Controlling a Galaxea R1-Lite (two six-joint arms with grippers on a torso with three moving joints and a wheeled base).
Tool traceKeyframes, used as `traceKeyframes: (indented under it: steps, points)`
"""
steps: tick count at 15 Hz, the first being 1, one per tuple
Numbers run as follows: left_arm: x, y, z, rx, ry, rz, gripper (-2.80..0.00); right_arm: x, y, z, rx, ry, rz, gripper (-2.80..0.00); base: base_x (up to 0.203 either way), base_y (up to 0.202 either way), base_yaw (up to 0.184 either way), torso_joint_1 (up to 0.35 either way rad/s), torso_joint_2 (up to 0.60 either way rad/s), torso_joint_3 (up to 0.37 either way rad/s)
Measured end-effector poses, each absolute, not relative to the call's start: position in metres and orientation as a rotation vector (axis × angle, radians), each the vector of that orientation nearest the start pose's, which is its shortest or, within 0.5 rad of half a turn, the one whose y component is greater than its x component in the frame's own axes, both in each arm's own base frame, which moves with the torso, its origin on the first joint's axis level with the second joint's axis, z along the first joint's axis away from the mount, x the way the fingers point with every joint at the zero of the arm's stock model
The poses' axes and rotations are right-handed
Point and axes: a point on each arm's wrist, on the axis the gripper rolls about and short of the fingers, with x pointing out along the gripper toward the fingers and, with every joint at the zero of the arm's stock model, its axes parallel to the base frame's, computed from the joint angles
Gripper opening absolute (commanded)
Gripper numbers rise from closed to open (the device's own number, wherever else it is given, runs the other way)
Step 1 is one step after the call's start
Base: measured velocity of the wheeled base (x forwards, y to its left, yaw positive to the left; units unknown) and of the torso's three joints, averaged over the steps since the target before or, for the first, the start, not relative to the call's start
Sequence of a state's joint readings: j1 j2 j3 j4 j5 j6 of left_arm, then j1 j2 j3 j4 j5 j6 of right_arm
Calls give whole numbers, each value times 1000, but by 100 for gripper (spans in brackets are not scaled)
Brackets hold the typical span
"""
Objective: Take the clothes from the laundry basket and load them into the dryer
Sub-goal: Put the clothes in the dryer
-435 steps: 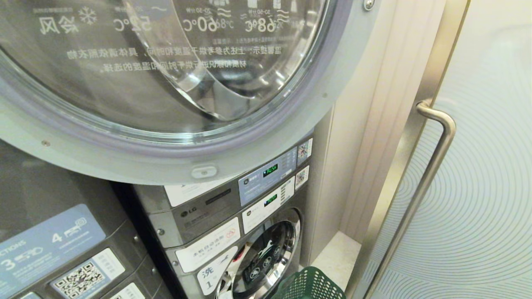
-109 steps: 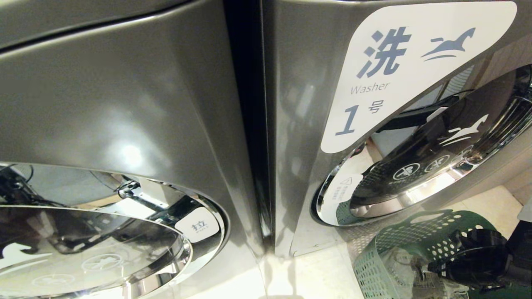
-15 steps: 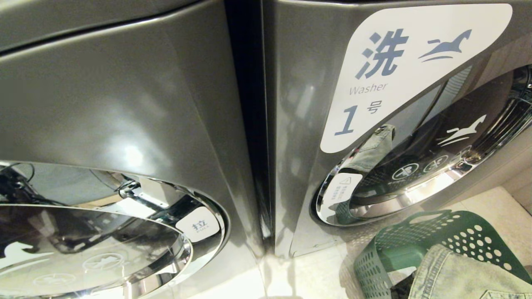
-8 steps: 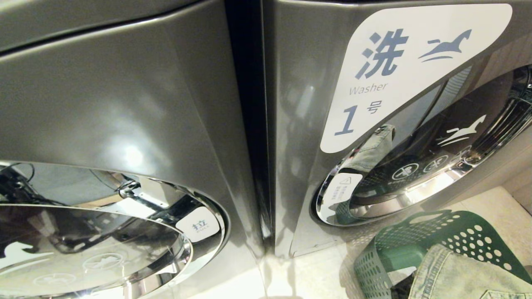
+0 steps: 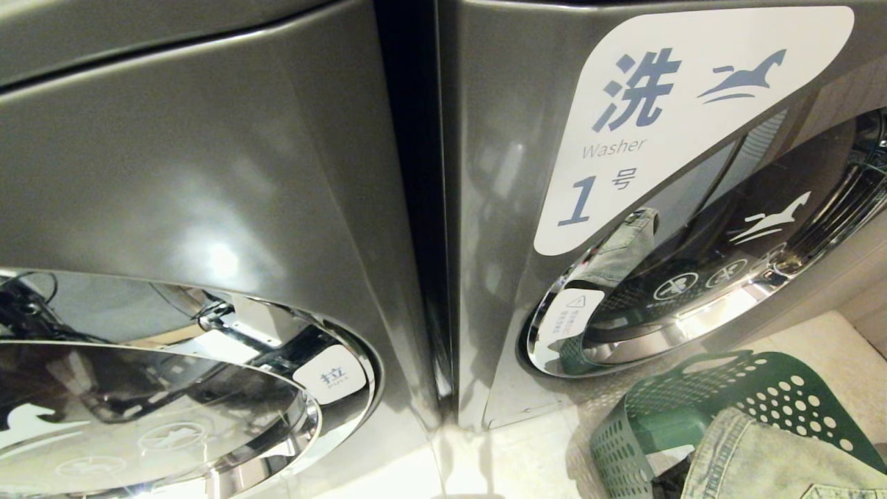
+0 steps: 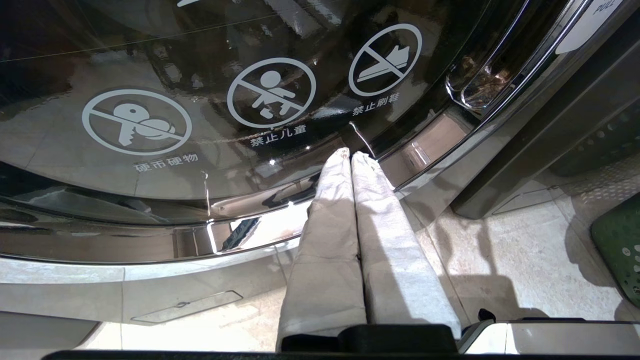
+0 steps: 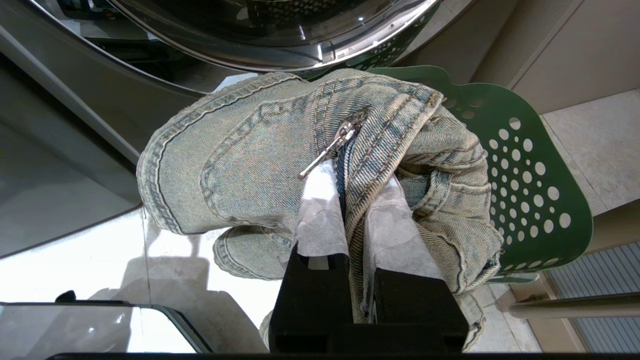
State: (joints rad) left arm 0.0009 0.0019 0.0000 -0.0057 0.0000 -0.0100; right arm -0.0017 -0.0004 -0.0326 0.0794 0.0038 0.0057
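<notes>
Right fingers [image 7: 350,200] clamp denim jeans [image 7: 250,165] above the green basket [image 7: 525,190]; left fingers [image 6: 350,165] pressed together near the washer door [image 6: 200,100].

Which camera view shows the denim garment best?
The right wrist view: the denim garment fills it, clamped in the right pincer. The head view shows only a corner over the green basket. The left wrist view shows none.

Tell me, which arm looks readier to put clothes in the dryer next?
The right. Its pincer is already shut on the denim garment above the green basket. The left pincer is shut and empty.
</notes>
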Motion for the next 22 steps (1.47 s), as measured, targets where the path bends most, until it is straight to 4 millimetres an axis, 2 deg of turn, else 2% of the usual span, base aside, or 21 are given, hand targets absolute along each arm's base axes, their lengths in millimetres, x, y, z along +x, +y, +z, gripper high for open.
traceKeyframes:
  steps: [7, 14, 22]
  points:
    - [-23, 0, 76, -10, -4, 2, -280, -25, 0, 76, 6, 47, 2, -280, 0, 0, 0, 0, 1, 5]
    - [-23, 0, 76, -10, -3, 3, -280, -25, 0, 76, 6, 47, 2, -280, 0, 0, 0, 3, 2, 156]
    - [-23, 0, 76, -10, -4, 2, -280, -25, 0, 76, 2, 47, 3, -280, 0, 0, 0, 0, 0, 8]
